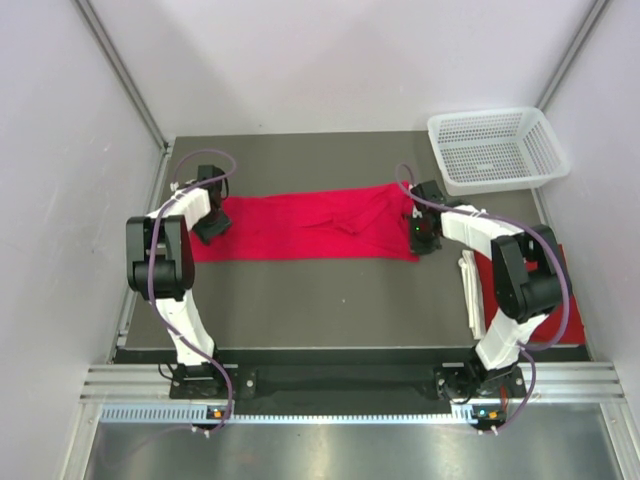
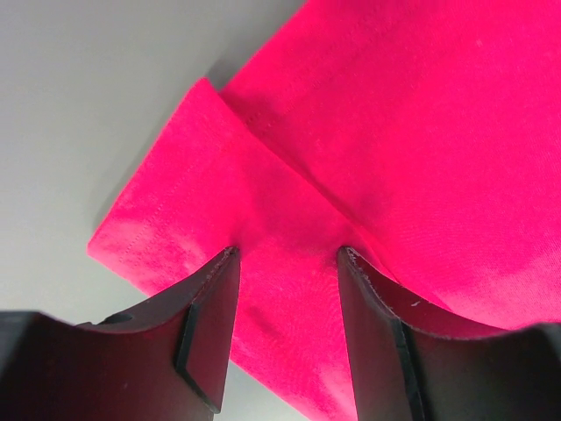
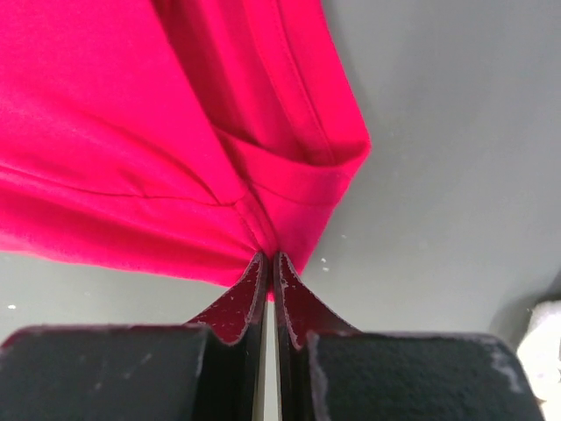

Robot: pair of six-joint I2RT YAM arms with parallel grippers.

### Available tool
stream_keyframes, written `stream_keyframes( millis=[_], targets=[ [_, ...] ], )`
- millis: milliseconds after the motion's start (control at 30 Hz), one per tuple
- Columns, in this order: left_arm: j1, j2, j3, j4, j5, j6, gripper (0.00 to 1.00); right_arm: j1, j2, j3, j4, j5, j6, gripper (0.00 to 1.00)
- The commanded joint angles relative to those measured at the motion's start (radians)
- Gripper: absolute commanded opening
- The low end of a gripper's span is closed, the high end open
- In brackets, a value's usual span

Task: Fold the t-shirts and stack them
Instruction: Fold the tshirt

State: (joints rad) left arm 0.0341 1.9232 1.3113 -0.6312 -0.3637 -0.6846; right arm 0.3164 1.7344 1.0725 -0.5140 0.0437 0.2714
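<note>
Red short-sleeved cloth t-shirt point(image 1: 300, 228) spread on grey bench point(image 1: 300, 300). Left pincer point(image 2: 287, 263) half open, jaws astride its left end. Right pincer point(image 3: 269, 259) closed, pinching right edge.

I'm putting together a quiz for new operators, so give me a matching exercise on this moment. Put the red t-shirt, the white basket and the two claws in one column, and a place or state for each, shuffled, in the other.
Column 1
1. t-shirt
2. white basket
3. left claw
4. right claw

Column 2
A. shut, pinching a red cloth edge
B. at the far right corner of the table
C. stretched out across the middle of the table
D. open, fingers apart over a hemmed red corner

Pairs: 1-C, 2-B, 3-D, 4-A
</note>
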Motion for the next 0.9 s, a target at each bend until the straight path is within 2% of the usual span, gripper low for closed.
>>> stream_keyframes(
  millis=[0,333,500,600,667,767,867],
  targets=[
    [0.016,0.065,-0.009,-0.047,-0.130,0.020,0.54,-0.020,-0.064,-0.003,0.000,0.056,-0.024,0.00],
    [0.018,0.059,0.012,-0.088,-0.184,0.014,0.54,-0.019,-0.062,-0.013,-0.006,0.100,-0.035,0.00],
    [0.016,0.017,0.011,-0.125,-0.143,-0.001,0.55,-0.020,-0.105,-0.043,-0.023,0.105,0.005,0.00],
    [0.016,-0.007,0.044,-0.162,-0.118,0.006,0.57,-0.020,-0.110,-0.010,-0.058,0.114,0.026,0.11],
    [0.016,-0.027,0.068,-0.182,-0.100,0.028,0.57,-0.019,-0.119,0.018,-0.093,0.137,0.058,0.23],
    [0.016,-0.065,0.118,-0.212,-0.093,0.054,0.58,-0.017,-0.145,0.069,-0.116,0.140,0.124,0.31],
    [0.016,-0.127,0.105,-0.200,-0.048,0.062,0.59,0.022,-0.156,0.109,-0.084,0.116,0.231,0.35]
  ],
)
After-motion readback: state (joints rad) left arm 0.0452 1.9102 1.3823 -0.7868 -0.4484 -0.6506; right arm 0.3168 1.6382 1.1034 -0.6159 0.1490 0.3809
